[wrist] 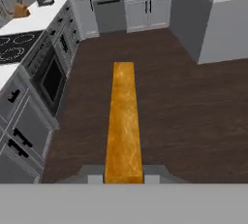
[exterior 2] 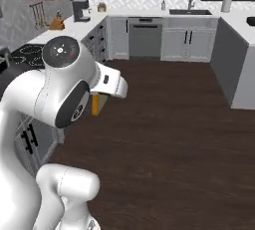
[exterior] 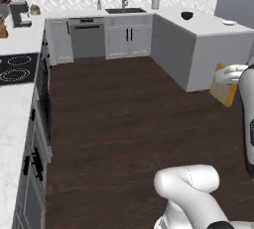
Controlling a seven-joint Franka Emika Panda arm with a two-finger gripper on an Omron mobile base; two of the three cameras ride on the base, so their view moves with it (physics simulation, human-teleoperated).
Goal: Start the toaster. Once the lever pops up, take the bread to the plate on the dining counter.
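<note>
Bread point(exterior: 224, 90) shows in the left base view as a tan slab beside your white wrist, out over the dark floor; the dining worktop point(exterior: 218, 27) lies ahead with the plate point(exterior: 229, 23) near its far right edge, past a dark bowl point(exterior: 187, 15). In the right base view, an orange edge point(exterior 2: 95, 104) peeks below the forearm. In the hand view, your hand point(wrist: 124, 175) is clenched on the slice point(wrist: 124, 121), edge-on. Keep it level, drive toward the plate, and lower flat before releasing.
</note>
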